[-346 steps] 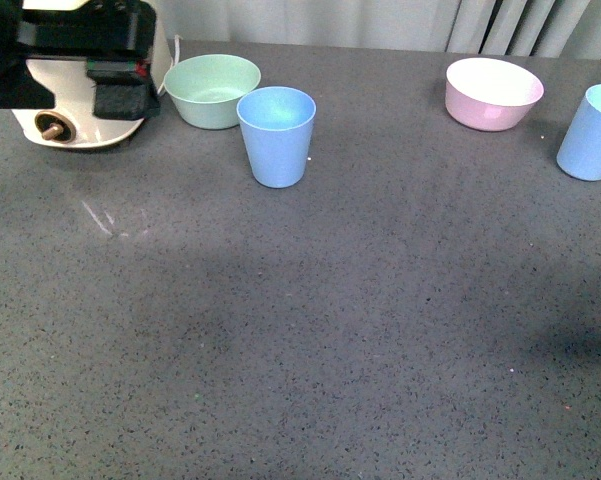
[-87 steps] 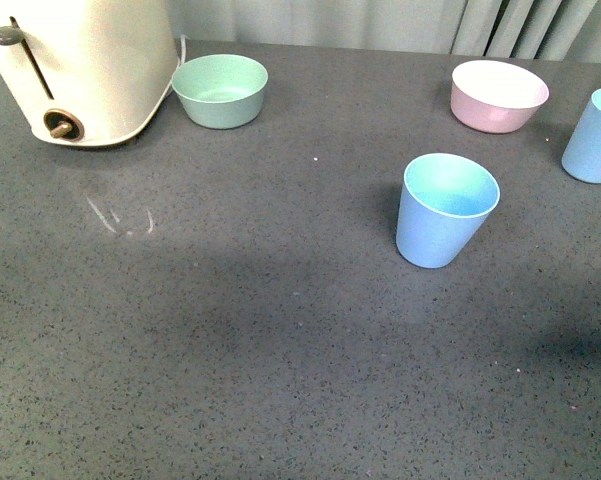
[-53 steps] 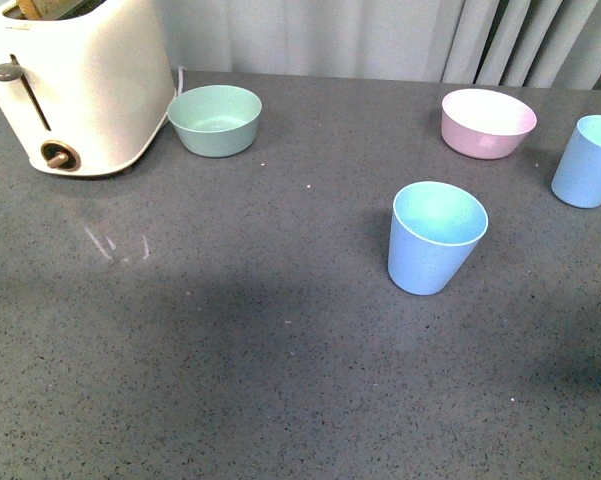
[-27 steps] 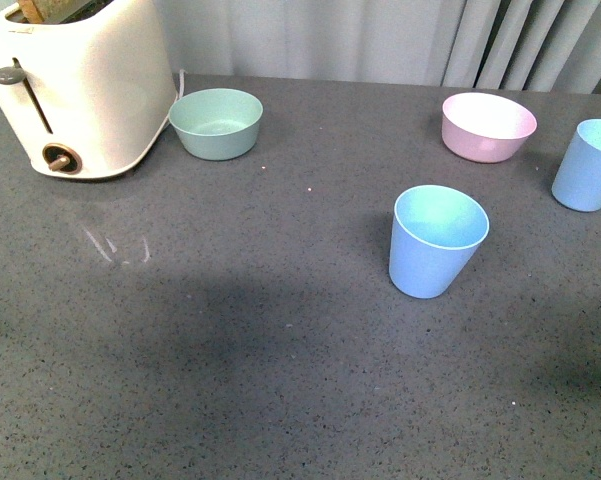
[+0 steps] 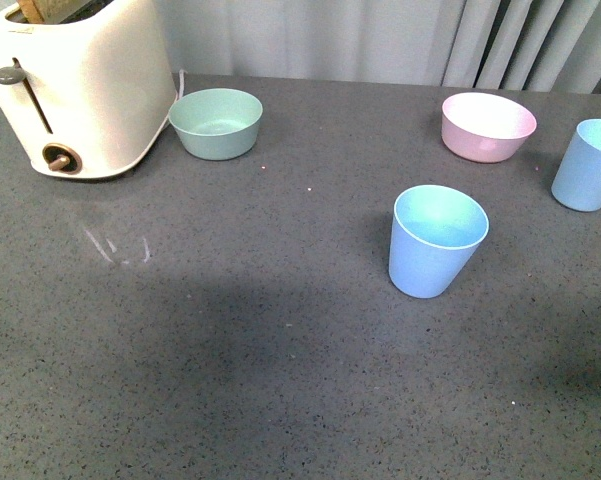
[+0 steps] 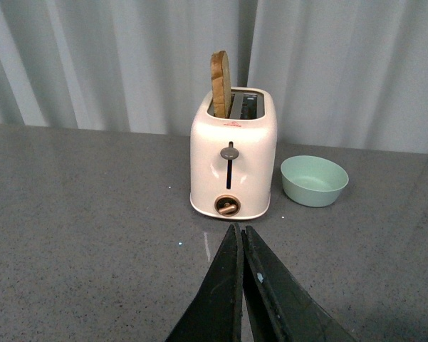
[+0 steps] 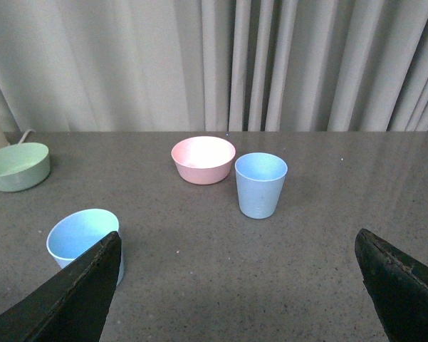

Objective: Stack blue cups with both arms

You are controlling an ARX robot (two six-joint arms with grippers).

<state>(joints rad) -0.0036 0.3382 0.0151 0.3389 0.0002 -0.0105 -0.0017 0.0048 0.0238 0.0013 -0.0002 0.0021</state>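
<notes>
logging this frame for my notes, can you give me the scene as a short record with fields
surface: dark grey speckled table
near blue cup: upright, mid-table, empty
far blue cup: upright, at the right edge, beside the pink bowl
stacked: no, the cups stand apart
mint bowl: next to the toaster
toaster load: slice of bread in one slot
left pincer: shut, holding nothing
right pincer: open, holding nothing, facing both cups
</notes>
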